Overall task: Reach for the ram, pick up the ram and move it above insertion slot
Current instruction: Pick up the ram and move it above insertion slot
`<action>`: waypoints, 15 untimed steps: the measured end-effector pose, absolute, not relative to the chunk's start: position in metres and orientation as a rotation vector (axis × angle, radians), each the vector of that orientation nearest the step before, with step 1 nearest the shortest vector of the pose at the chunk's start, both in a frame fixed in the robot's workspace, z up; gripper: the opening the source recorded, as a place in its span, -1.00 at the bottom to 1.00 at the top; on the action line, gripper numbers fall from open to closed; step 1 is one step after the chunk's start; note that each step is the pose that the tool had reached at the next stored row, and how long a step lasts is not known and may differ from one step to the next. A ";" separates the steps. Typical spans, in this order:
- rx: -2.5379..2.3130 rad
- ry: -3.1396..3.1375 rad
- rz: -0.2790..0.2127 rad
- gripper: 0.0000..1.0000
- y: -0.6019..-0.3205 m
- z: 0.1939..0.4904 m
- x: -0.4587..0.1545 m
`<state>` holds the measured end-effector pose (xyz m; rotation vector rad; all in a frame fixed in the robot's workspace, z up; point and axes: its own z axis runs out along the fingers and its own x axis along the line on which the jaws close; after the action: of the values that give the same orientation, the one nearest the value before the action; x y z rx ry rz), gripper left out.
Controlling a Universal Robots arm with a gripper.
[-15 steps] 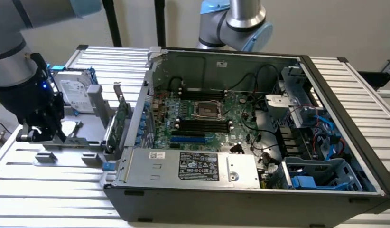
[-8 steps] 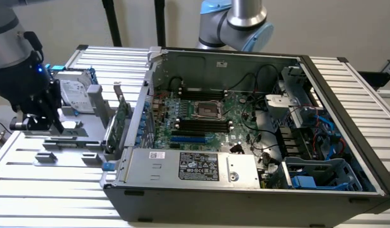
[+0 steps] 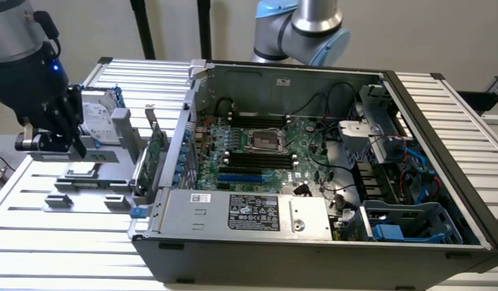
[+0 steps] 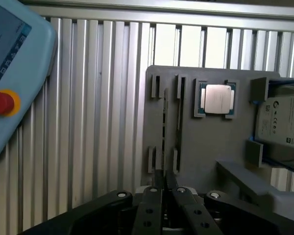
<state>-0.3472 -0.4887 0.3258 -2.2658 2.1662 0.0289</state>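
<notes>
Tool over the grey parts holder

Black tool (image 4: pixel 162 188), fingers pressed together, hangs above a thin, empty ram slot in the holder; beside it, a silver processor chip (image 4: pixel 217 99) sits recessed.

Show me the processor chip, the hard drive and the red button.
processor chip (image 4: pixel 217 99), wrist view, on its silver lid.
hard drive (image 4: pixel 283 122), wrist view, on its label.
red button (image 4: pixel 0 103), wrist view, on its centre.
</notes>
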 end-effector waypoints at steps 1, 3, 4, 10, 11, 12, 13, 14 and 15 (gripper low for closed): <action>-2.266 2.165 0.031 -0.73 -0.489 0.329 -0.344; -2.265 2.162 0.035 -0.73 -0.489 0.336 -0.338; -2.264 2.161 0.037 -0.73 -0.489 0.339 -0.336; -2.260 2.153 0.049 -0.73 -0.489 0.357 -0.317; -2.259 2.152 0.051 -0.73 -0.489 0.360 -0.314; -2.258 2.151 0.053 -0.73 -0.489 0.363 -0.311; -2.257 2.149 0.055 -0.73 -0.489 0.366 -0.308; -2.256 2.148 0.058 -0.73 -0.489 0.368 -0.304; -2.255 2.146 0.061 -0.73 -0.489 0.370 -0.301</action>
<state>-0.3011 -0.4886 0.3703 -2.2546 2.1459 0.0608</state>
